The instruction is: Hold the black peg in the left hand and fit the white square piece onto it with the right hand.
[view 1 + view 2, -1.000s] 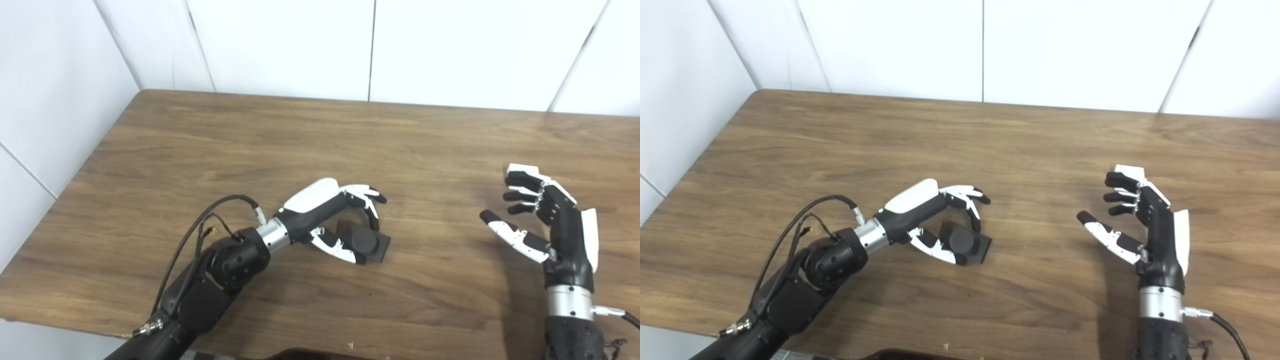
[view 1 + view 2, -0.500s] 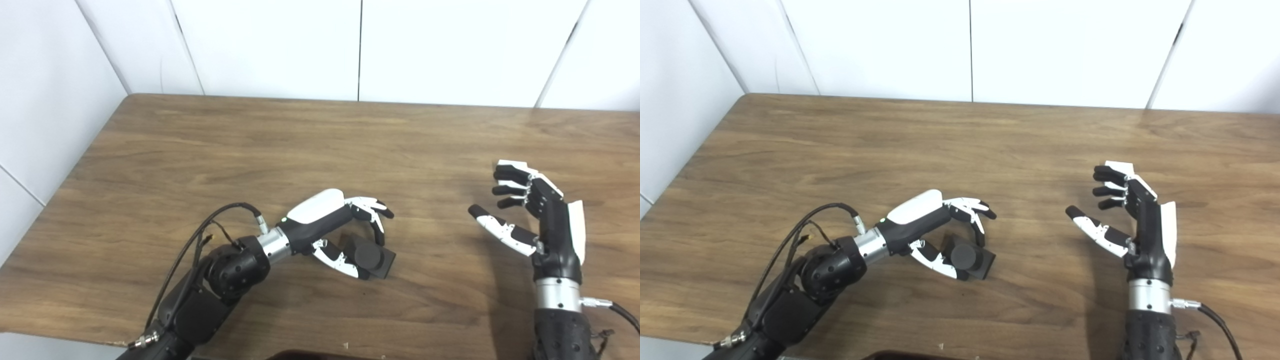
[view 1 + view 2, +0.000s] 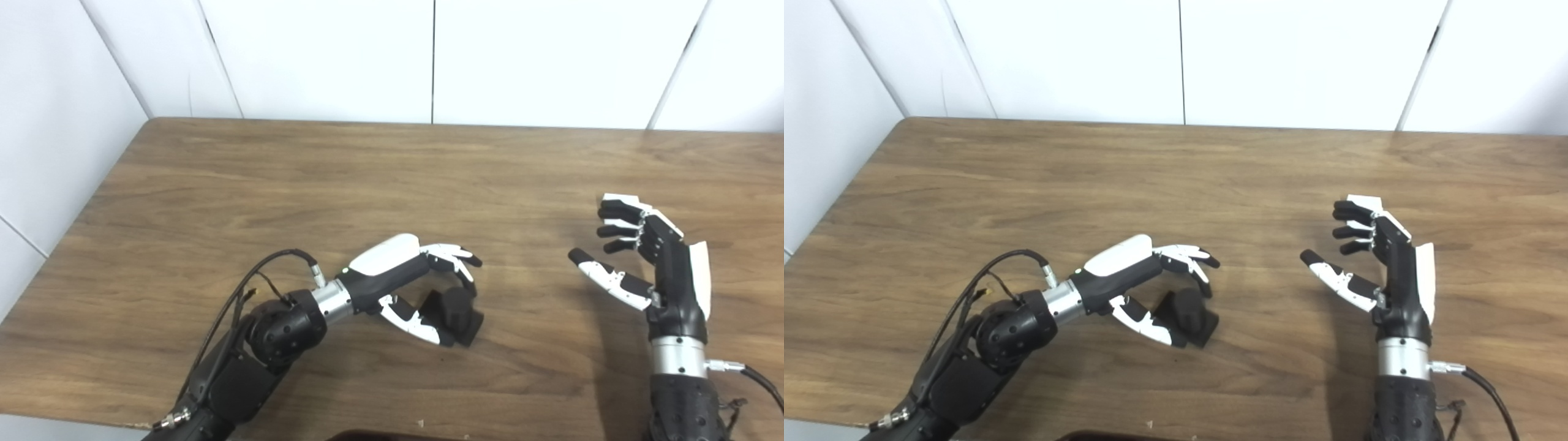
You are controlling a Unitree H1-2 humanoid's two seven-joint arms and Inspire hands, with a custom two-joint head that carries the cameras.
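The black peg (image 3: 454, 313), a short round stud on a square base, is held tilted between the left hand's thumb and fingers.

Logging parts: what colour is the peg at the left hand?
Black peg; clearest in left eye view.

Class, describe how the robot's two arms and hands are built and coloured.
Both arms are black with a silver wrist ring. The left hand and right hand are black with white back plates and white finger segments tipped black. Black cables loop from the left forearm; another plugs in by the right wrist. A green light glows near the left wrist.
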